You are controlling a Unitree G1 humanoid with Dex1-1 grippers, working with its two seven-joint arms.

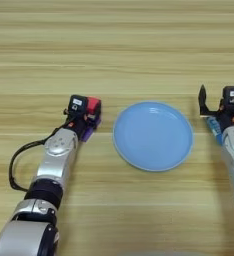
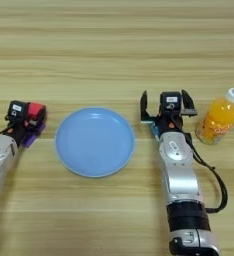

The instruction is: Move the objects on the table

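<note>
One red cube [image 1: 93, 105] is sitting on one purple bar [image 1: 90, 131], left of the single light-blue plate [image 1: 153, 135]; the left gripper [image 1: 87, 113] is closing around the cube. The right gripper [image 2: 167, 107] is spreading wide over a blue glue stick [image 2: 154, 129] angled far-left to near-right. One orange bottle [image 2: 219, 118] is standing upright far right on the table [image 2: 114, 50], cap pointing up.

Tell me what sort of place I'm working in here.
Probably a lab or test bench, not a home: a bare wooden table holding only staged items, a light-blue plate, an orange-liquid bottle and a red cube.
</note>
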